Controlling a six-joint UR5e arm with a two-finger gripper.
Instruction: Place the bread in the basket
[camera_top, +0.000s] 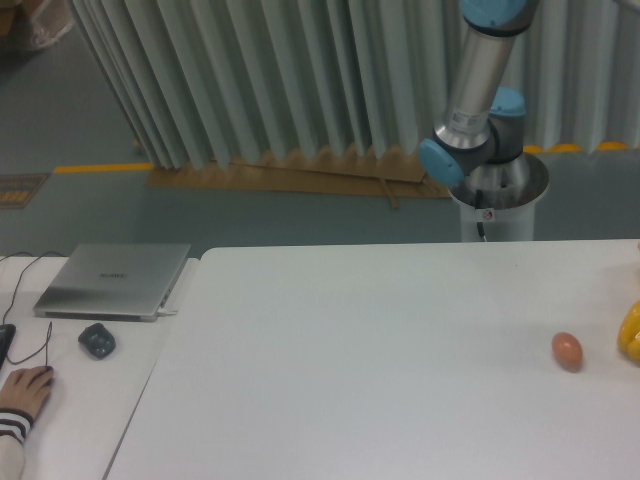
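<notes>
While the arm (482, 95) rises out of the top of the picture, a brown egg (567, 350) sits alone near the right side of the white bench (350, 380).

The end effector is out of view, so its grip cannot be judged, and neither bread nor basket shows, leaving their positions unknown. A bright yellow thing (630, 332) is cut by the right edge, just beside the egg. At left lie a closed laptop (113, 280), a dark mouse (97, 341) and a person's hand (24, 390).
</notes>
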